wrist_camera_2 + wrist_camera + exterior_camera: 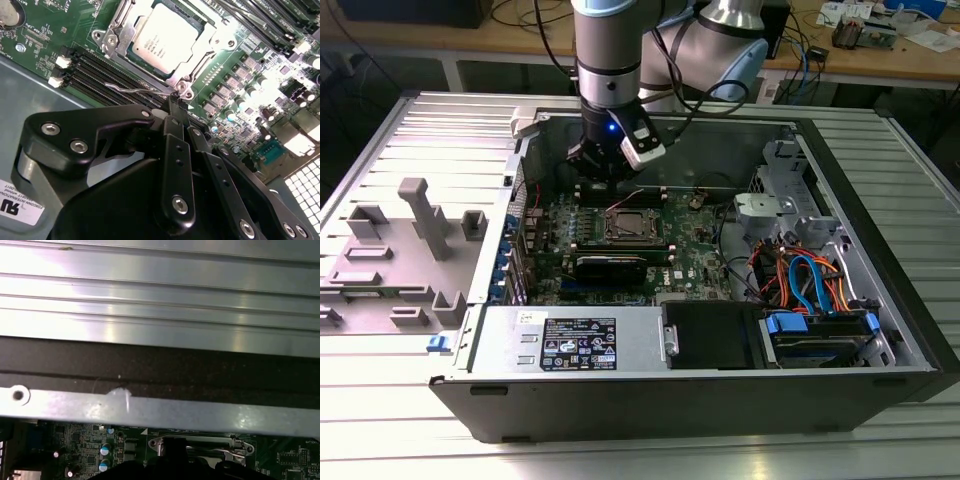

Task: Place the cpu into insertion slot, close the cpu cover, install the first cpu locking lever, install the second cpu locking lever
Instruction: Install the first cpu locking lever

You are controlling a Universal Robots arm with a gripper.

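The cpu (162, 37), a silver-grey square, lies in the insertion slot (630, 226) on the green motherboard. The cpu cover (199, 64) is down around it as a silver frame. A thin silver locking lever (132, 89) stands raised from the socket's corner, slanting out over the memory slots. My black gripper (173, 103) has its fingers together, and the tips sit right at one end of that wire; I cannot tell whether they pinch it. In the exterior view the gripper (607, 178) hangs just behind the socket, inside the open computer case.
Black memory slots (95, 67) flank the socket. A long black expansion card (610, 266) lies in front of it. The power supply (570, 342) and the drive bay with blue and orange cables (810, 290) fill the case front. A grey fixture (400, 250) stands at the exterior view's left. The case rim (160, 411) is close by.
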